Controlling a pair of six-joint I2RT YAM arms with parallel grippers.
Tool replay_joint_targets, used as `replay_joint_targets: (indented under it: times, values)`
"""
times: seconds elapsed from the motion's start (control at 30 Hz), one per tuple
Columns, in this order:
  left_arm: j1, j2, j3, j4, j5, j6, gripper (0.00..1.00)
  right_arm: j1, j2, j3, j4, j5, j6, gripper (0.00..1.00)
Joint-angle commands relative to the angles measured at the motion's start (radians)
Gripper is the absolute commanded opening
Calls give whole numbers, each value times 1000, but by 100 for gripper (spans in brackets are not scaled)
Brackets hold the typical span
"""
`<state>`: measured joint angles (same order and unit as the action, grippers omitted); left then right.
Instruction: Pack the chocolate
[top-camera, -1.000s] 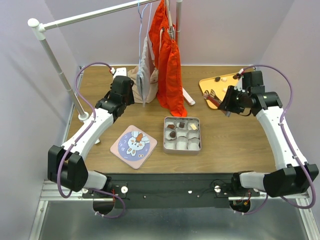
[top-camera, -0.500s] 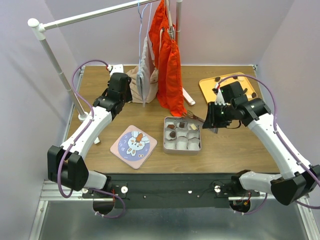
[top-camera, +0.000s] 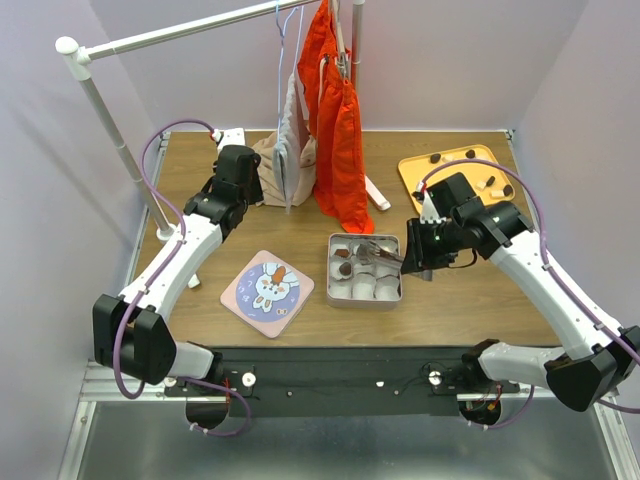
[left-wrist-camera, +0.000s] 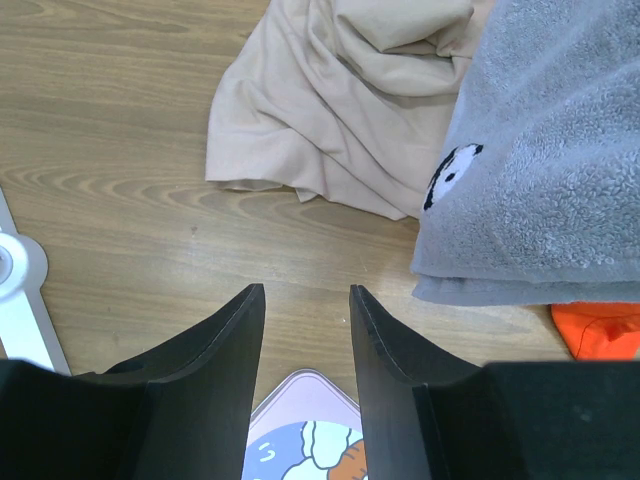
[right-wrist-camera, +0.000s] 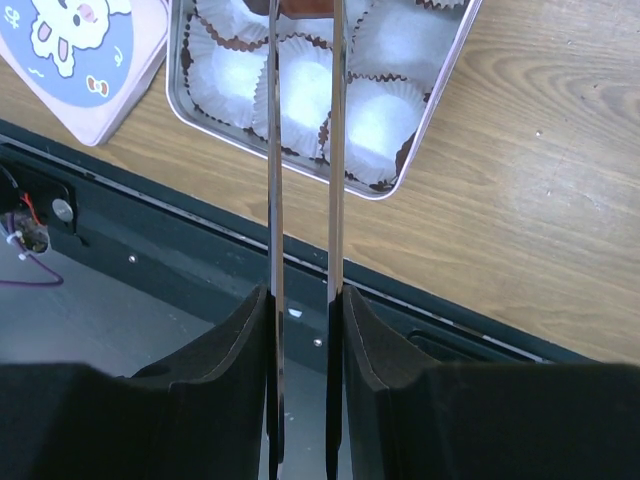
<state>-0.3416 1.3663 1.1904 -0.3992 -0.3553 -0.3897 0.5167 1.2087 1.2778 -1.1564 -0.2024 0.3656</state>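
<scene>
One second is enough: the right gripper (right-wrist-camera: 305, 297) is off the orange tray (top-camera: 413, 172) and now hangs at the tin (top-camera: 365, 304), with the tweezers (right-wrist-camera: 274, 150) reaching over its white paper cups (right-wrist-camera: 385, 120). This reads as the delivery leg of a pick-and-place cycle, so a drop is probably next.

Right fingers are clamped on the tweezer blades, which stand slightly apart. The tips run out of the wrist view, so I can't tell if a piece is pinched.

The chocolate (top-camera: 344, 268): a few pieces sit in the tin's far cups, and several are left on the tray. Most cups look empty, so it's early in the job.

Left gripper (left-wrist-camera: 305, 292) has barely shifted. It's parted a little, holding nothing, above bare wood near the beige cloth (left-wrist-camera: 330, 110).
</scene>
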Motion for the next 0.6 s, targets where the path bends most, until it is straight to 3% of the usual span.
replay_joint_targets:
  times: [0.0,0.3,0.57]
  values:
    - [7,-29,-5,-4,-22,-3,49,11,-9,-14,-11,-2,-1,28]
    - [9,-35,-18,2,-17,-3,49,19,2,-15,-3,-3,4,44]
    - [10,-42,-22,3,-19,-5,48,25,11,-6,11,1,7,48]
